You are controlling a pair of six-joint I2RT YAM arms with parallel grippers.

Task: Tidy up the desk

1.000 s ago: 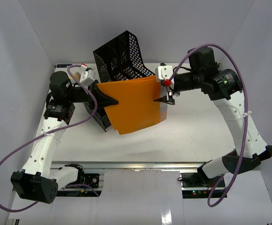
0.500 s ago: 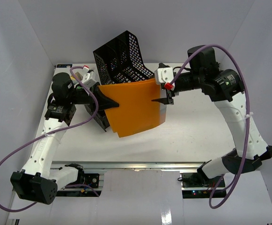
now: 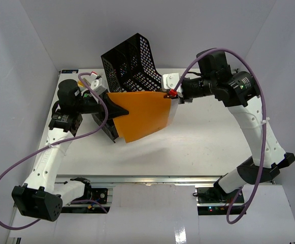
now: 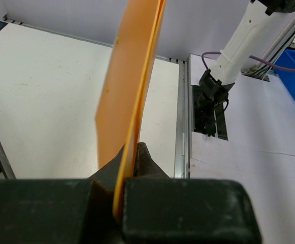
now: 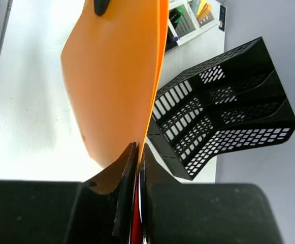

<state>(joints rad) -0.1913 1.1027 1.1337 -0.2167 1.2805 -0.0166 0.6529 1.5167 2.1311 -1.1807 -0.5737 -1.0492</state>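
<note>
The left fingers [image 3: 118, 110] are pressed tight on the left edge of an orange folder [image 3: 142, 114]. The left wrist view shows the sheet [image 4: 132, 76] running edge-on up out of the closed black fingers [image 4: 152, 162]. The right fingers [image 3: 171, 96] are clamped just as narrowly on the folder's far right corner. In the right wrist view both pads [image 5: 122, 168] meet on the orange sheet [image 5: 117, 76] with no gap.

The folder hangs between the 2 arms, above the table [image 3: 203, 142], with its broad face turned up toward the top camera.

Just behind the folder, near the far edge and left of the middle, a black mesh file rack [image 3: 129, 63] leans with its open tiers showing. The folder's far edge overlaps the rack's lower part in the top view. At the far left corner sits a small white organizer [image 3: 94, 81] with coloured bits in it.

The white table fills the floor between the white walls, and a metal rail [image 3: 152, 179] runs along its near edge.
</note>
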